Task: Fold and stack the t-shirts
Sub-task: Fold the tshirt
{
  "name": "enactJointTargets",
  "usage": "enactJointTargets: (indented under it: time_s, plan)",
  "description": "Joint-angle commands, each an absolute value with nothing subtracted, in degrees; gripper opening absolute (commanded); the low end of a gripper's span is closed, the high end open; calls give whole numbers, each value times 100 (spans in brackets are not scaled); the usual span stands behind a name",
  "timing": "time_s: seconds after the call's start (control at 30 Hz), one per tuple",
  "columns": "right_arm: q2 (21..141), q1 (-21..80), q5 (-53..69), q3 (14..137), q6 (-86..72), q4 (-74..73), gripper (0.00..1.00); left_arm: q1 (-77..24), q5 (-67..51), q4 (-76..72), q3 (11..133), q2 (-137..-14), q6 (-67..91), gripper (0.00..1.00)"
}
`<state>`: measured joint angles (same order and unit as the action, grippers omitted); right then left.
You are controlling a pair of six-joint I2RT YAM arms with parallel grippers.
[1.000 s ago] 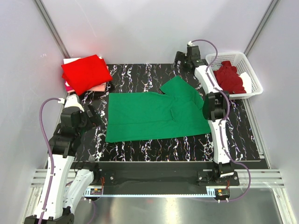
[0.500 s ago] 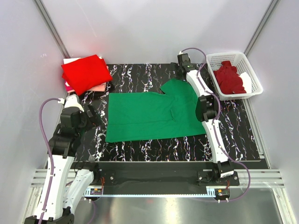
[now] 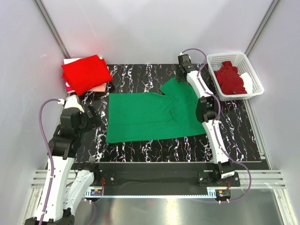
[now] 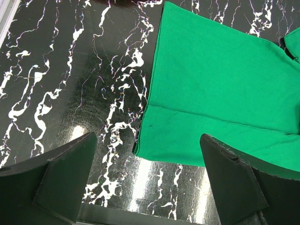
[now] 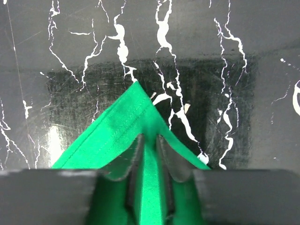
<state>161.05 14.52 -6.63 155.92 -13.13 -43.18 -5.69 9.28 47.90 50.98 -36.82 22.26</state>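
Note:
A green t-shirt (image 3: 154,115) lies spread flat on the black marbled table (image 3: 140,150). My right gripper (image 3: 180,79) is shut on the tip of its far sleeve (image 5: 133,108), and the cloth peaks up between the fingers (image 5: 136,154). A folded red t-shirt (image 3: 86,72) rests on pale pink and white ones at the far left. A dark maroon t-shirt (image 3: 229,78) sits crumpled in the basket. My left gripper (image 4: 147,180) hangs open over the table beside the green shirt's near left hem corner (image 4: 143,145), touching nothing.
A white lattice basket (image 3: 251,77) stands at the far right corner, on the table. Grey walls close in the back and both sides. The table's near edge (image 3: 168,163) runs in front of the arm bases.
My right gripper came down to the green shirt's far sleeve and closed on its tip. The sleeve has shifted slightly. The left arm has not moved.

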Motion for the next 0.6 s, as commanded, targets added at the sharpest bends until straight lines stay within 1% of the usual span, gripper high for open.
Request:
enactJointTargets:
  time_s: [0.0, 0.03, 0.07, 0.1, 0.17, 0.33, 0.57]
  plan:
    - [16251, 1503, -668, 15671, -1283, -4526, 18, -545, 844, 4518, 5106, -3656, 2127, 99]
    - [16242, 1494, -677, 15653, -1266, -4509, 10, -545, 852, 4518, 5106, -3656, 2118, 99]
    - [16225, 1494, -694, 15627, -1266, -4491, 5, -545, 853, 4526, 5106, -3656, 2127, 99]
    - [16207, 1494, -703, 15592, -1266, -4465, 3, -545, 853, 4526, 5115, -3665, 2127, 99]
    - [16111, 1503, -747, 15452, -1257, -4369, 0, -545, 853, 4518, 5115, -3665, 2127, 99]
    - [15637, 1503, -835, 14969, -1257, -4053, 0, -536, 870, 4526, 5115, -3656, 2136, 99]
    - [13959, 1503, -721, 12992, -1309, -3270, 0, -545, 896, 4518, 5106, -3744, 2136, 99]
